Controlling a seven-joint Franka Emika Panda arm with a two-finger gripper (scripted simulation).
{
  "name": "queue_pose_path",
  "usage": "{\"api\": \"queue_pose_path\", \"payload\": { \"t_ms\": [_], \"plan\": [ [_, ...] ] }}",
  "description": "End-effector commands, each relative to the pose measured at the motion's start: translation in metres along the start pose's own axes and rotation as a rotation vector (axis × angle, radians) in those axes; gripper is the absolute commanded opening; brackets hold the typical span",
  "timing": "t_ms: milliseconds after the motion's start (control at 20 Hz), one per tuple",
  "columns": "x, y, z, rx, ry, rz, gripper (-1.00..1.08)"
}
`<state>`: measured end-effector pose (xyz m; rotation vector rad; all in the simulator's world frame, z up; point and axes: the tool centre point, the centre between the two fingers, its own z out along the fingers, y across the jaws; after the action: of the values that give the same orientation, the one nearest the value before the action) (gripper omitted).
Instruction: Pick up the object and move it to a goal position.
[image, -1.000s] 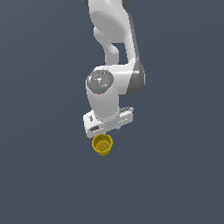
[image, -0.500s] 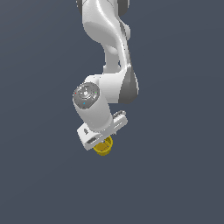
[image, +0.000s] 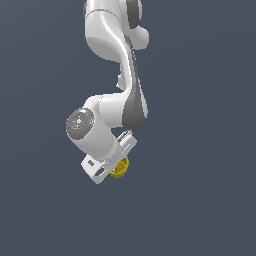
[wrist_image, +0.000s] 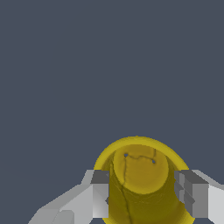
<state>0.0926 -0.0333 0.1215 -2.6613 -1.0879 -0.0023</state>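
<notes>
Background's just flat dark blue-grey everywhere, no visible edges or surface detail. In the exterior view my Panda arm comes down from the top centre, and the white gripper sits just below the middle of the frame, with the yellow cup peeking out underneath it. From the wrist cam I'm looking straight into the hollow cup, with one finger over each side of its rim, but the gripper's open and not clamped on it.
</notes>
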Motion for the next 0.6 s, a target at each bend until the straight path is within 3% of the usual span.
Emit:
{"api": "queue_pose_path", "payload": {
  "t_ms": [0,550],
  "plan": [
    [-0.001,0.007,0.002,0.017,0.015,-0.052,0.28],
    [-0.007,0.037,0.007,0.073,0.091,-0.250,0.28]
  ]
}}
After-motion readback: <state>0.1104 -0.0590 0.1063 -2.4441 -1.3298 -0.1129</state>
